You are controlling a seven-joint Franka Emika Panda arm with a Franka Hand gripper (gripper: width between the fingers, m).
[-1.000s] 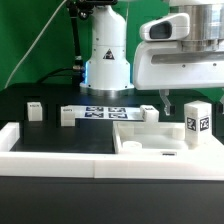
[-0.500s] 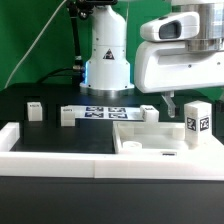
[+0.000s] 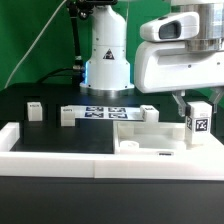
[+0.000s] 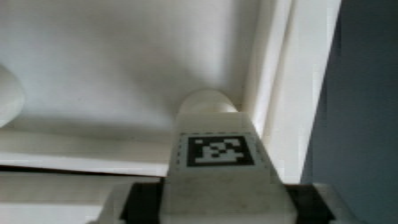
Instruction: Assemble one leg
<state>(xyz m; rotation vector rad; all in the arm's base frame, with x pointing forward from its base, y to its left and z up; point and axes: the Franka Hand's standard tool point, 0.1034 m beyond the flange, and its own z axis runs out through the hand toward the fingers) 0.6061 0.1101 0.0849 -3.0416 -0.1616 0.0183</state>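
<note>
Pincer (image 4: 217, 204) is clamping the leg (image 3: 198, 122), fingers pressing both its sides. Leg is standing upright on the shallow white panel (image 3: 140, 141), at the exterior view's right, long axis vertical, tag facing that camera.

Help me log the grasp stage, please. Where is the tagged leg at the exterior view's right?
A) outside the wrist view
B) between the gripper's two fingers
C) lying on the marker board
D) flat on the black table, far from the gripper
B: the wrist view shows the leg, tag facing the camera, with one finger of the gripper on each side of it.
</note>
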